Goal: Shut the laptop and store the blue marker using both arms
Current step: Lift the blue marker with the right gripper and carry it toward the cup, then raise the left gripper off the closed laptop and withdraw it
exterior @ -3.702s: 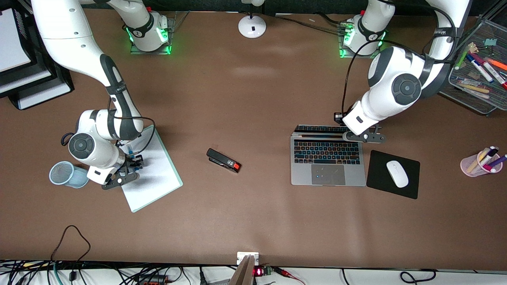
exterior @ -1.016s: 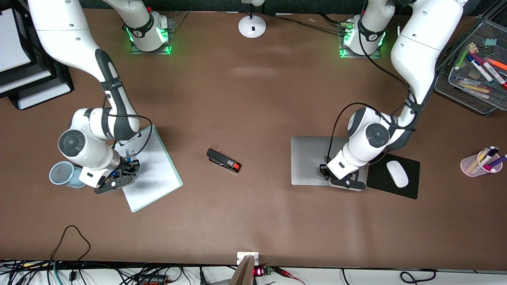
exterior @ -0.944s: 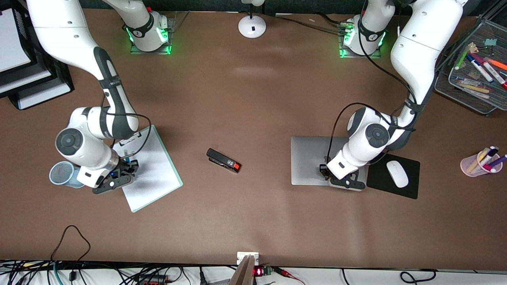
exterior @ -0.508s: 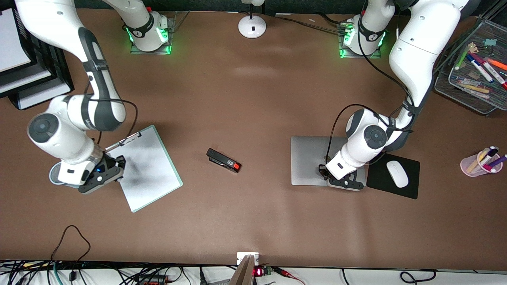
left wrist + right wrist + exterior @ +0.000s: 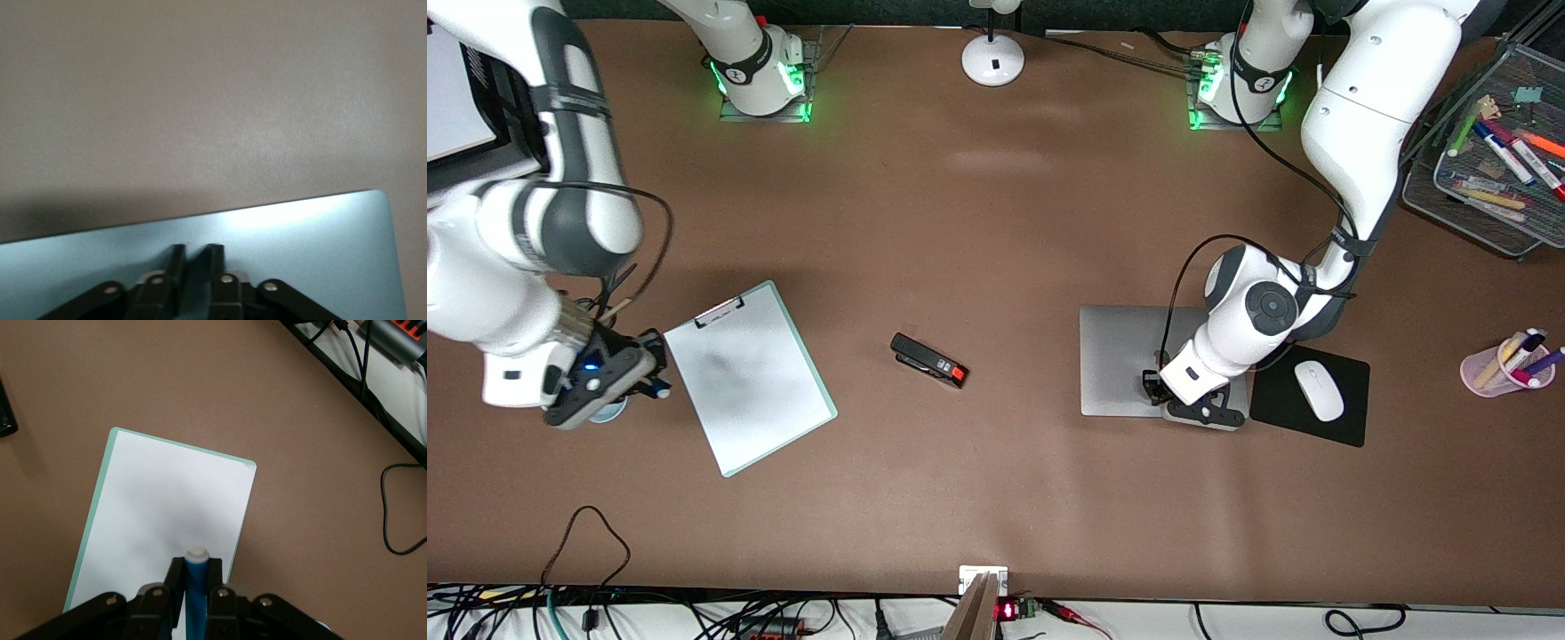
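Laptop (image 5: 1125, 360), centre right of the frame: smooth matt silver-grey metal lid. Desk (image 5: 996, 222): matt brown, finely textured surface. Blue marker (image 5: 196, 597): glossy blue plastic barrel with a whitish end. Clipboard (image 5: 749, 376), centre left: smooth white sheet, pale green edge. Arms (image 5: 1360, 98): glossy white shells, dark grey joints.

Left end effector (image 5: 1161, 388): fingers slightly apart, pressed down on the laptop (image 5: 1120, 356) lid. Right end effector (image 5: 194, 581): raised, fingers clamped around the blue marker (image 5: 196, 590)
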Controlling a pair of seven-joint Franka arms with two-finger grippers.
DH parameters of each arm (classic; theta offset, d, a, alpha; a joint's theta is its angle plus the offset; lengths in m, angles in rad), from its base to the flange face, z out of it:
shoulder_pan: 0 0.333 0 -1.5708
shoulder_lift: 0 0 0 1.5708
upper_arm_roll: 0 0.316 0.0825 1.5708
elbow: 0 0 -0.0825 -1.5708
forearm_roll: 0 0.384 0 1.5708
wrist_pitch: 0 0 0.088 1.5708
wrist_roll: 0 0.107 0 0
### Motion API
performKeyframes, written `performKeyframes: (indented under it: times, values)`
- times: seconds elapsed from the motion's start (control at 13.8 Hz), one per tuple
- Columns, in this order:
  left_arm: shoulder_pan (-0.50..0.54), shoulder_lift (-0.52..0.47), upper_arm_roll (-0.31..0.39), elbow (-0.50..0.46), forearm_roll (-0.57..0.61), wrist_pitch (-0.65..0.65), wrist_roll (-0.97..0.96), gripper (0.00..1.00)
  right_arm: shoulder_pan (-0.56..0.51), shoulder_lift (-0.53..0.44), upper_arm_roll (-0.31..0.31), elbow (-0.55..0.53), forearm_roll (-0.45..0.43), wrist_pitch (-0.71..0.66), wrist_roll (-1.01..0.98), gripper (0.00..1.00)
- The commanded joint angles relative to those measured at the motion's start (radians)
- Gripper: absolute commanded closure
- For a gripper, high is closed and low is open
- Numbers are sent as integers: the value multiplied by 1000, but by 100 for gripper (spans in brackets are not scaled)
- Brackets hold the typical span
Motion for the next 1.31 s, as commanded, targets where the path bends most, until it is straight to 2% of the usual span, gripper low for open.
performKeyframes:
  times: [0.0,0.22,0.51,1.02,1.23]
  values:
    - [8,-51,-3,17,22,-86,-4,0,-64,5,7,43,111,-66,-179,92]
    - [9,-130,-6,37,22,-210,-1,0,-128,4,8,49,241,-72,-436,92]
    - [12,-235,-10,54,21,-388,2,0,-219,10,8,71,432,-174,-719,92]
    - [15,-386,-10,54,14,-611,4,0,-367,62,8,95,604,-314,-1092,91]
    - [15,-450,-10,54,10,-706,10,0,-436,166,10,222,610,-511,-1153,91]
